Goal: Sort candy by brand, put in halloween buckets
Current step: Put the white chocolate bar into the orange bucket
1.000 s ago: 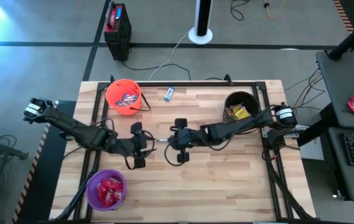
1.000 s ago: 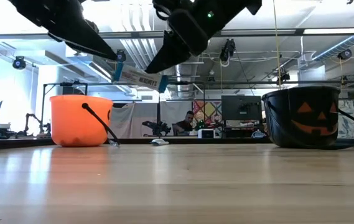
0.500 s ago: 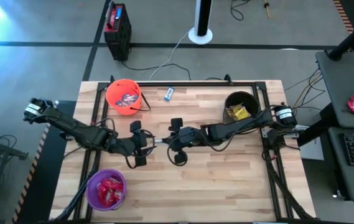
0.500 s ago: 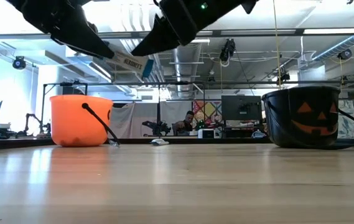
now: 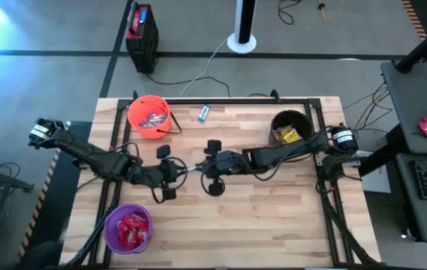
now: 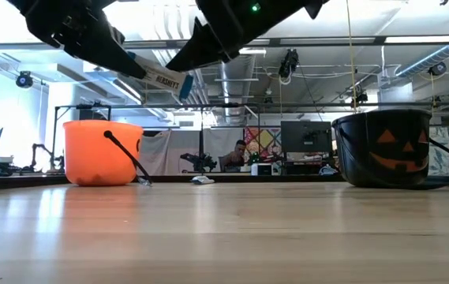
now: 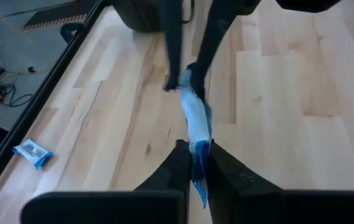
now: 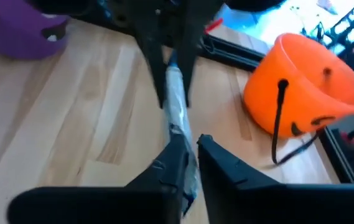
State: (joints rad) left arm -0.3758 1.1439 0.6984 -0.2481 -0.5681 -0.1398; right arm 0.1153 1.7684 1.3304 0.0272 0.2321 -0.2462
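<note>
Both grippers meet over the table's middle, and you can see one candy strung between them in the air. Your left gripper [image 7: 193,163] is pressed together on one end of the packet [image 7: 196,127]; the right gripper [image 8: 190,152] has its fingers close about the other end, though you cannot tell whether it is truly gripping.

That packet is a thin, flat strip in blue and white, glossy and a little crumpled, with dark print along its pale face in the low view [image 6: 163,79]. It hangs well above the wood, tilted.

A second blue-and-white packet [image 5: 204,112] lies flat at the far edge, right of the orange bucket [image 5: 149,116].

Look at the three buckets. The orange one is smooth round plastic with a black handle hanging down its side, and it holds small wrapped pieces. The black one [image 5: 289,127], far right, carries an orange jack-o'-lantern face and holds yellow packets [image 5: 287,135]. The purple one [image 5: 128,228], near left, is opaque and holds red packets [image 5: 130,229].

The table [image 5: 273,217] is pale jointed wood planks with a dark metal frame.
</note>
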